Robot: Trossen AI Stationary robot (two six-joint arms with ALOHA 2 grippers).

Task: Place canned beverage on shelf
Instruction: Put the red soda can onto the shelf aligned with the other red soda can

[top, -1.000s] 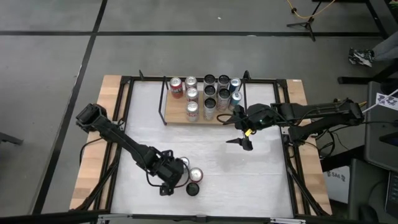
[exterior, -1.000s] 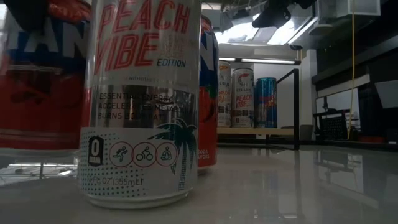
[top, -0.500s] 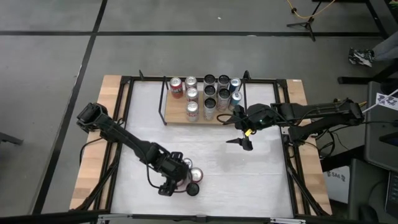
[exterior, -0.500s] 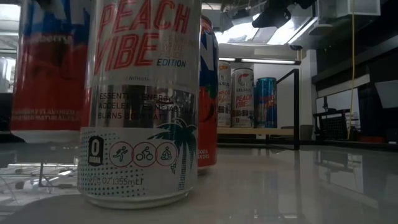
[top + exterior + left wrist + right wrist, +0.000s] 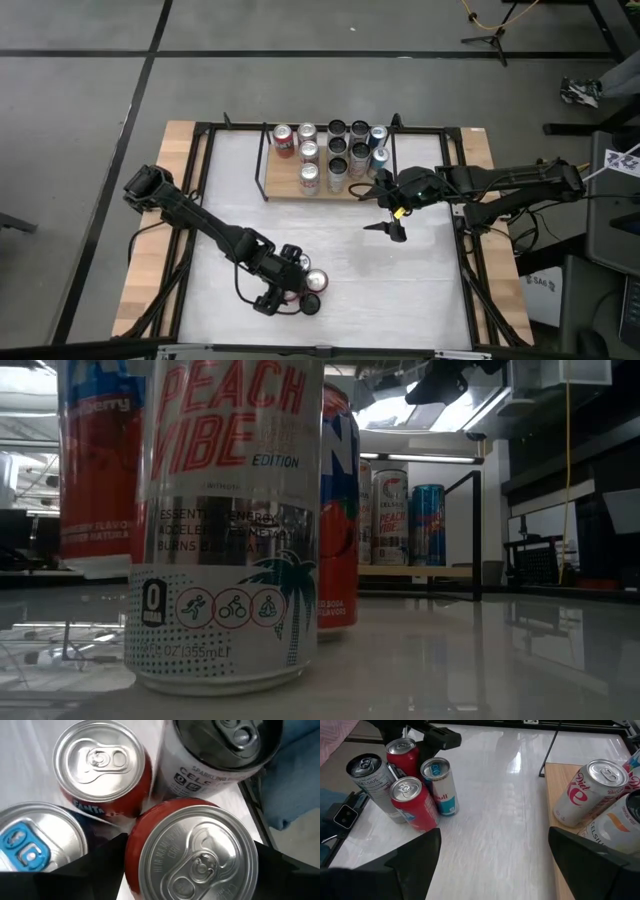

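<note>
Overall, the white table (image 5: pixel 330 250) carries the shelf (image 5: pixel 285 185) at its far centre, long axis running left to right, upright cans (image 5: pixel 336 165) standing on it. Near the front edge, the left gripper (image 5: pixel 283 285) grips a red can (image 5: pixel 192 852) between closed fingers; the can stands upright, top facing the wrist camera. Just beside it stand a Fanta can (image 5: pixel 102 767), a Celsius can (image 5: pixel 215 755) and a blue-tabbed can (image 5: pixel 30 847). The right gripper (image 5: pixel 392 213) hovers by the shelf's right end, fingers spread open. Only the low view shows the "Peach Vibe" label (image 5: pixel 230 520).
</note>
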